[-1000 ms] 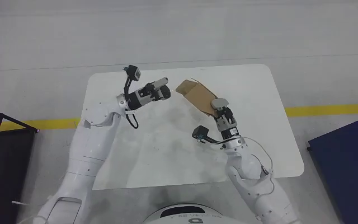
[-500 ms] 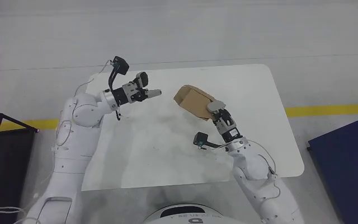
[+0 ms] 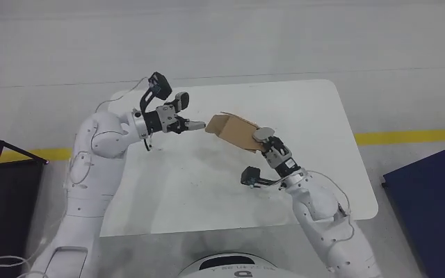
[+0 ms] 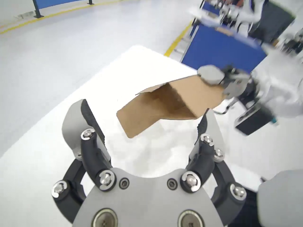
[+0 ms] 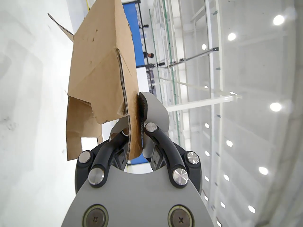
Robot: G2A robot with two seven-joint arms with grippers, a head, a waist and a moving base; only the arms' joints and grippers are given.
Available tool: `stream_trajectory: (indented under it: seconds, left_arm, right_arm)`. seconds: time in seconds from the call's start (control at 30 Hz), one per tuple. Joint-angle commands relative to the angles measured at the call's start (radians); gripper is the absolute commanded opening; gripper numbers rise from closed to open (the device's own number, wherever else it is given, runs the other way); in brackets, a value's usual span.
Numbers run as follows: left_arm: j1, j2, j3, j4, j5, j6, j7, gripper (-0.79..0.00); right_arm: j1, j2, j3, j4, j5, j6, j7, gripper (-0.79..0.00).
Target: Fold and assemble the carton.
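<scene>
Our left tool [image 4: 145, 109] hangs spread wide. The carton [image 4: 165, 105] lies straight ahead, its open mouth facing that tool and its long axis running on to our right tool [image 5: 136, 98], which pinches the carton's far wall above the desk [image 3: 208, 187]. The left tool does not yet touch the carton's near edge; the carton's underside is hidden.

No legible text — none anywhere

Brown carton [image 3: 233, 130], partly opened with loose flaps, tilted above the bench [image 3: 208, 194], right end pinched in the right end effector [image 3: 261, 134].
</scene>
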Motion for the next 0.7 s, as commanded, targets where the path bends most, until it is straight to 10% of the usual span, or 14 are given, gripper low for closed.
stream_trajectory:
  seconds: [0.0,0.43,0.67]
  left_arm:
    - [-0.003,0.014,0.018,-0.031,0.179,-0.080,0.021,0.000]
    - [-0.029,0.174,0.258,-0.136,0.368,-0.080,0.435,-0.397]
    - [-0.133,0.240,0.395,-0.093,0.436,-0.080,0.553,-0.434]
  right_arm:
    - [0.005,0.008,0.052,0.015,0.083,-0.037,-0.100,-0.785]
    - [0.075,0.016,0.101,0.097,0.289,-0.159,-0.230,-0.785]
    - [0.089,0.019,0.095,0.125,0.298,-0.167,-0.242,-0.785]
